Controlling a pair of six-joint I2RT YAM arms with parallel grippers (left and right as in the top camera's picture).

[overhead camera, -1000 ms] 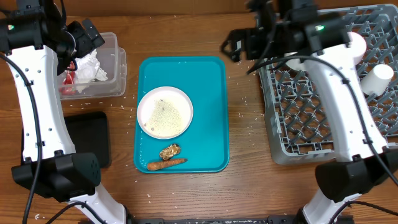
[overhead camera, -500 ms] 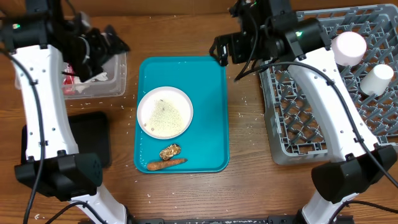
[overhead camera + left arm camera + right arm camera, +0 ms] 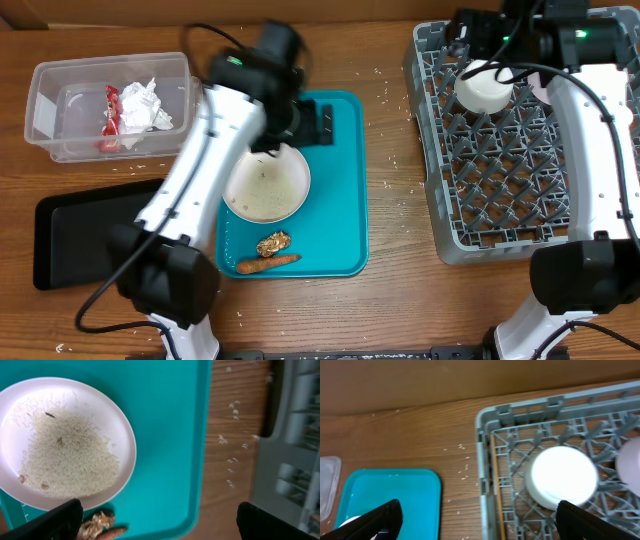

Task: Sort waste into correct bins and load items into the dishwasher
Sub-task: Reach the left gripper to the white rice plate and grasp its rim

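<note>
A white plate (image 3: 265, 182) with rice grains sits on the teal tray (image 3: 345, 200). A brown food scrap (image 3: 273, 243) and a carrot piece (image 3: 268, 263) lie at the tray's near end. My left gripper (image 3: 318, 125) is open and empty above the tray's far end. The left wrist view shows the plate (image 3: 60, 445), the scrap (image 3: 97, 522) and the open left gripper (image 3: 160, 525). My right gripper (image 3: 468, 35) is open and empty over the far left corner of the dish rack (image 3: 520, 190). A white cup (image 3: 485, 85) stands in the rack and shows in the right wrist view (image 3: 563, 477).
A clear bin (image 3: 60, 145) at the far left holds crumpled white paper (image 3: 140, 105) and a red wrapper (image 3: 110, 110). A black bin (image 3: 100, 235) lies at the left, near side. Rice grains are scattered on the wood between tray and rack (image 3: 230, 460).
My left arm swung from the clear bin to above the tray and plate. My right arm moved right from the tray's far edge to the rack's corner above the white cup.
</note>
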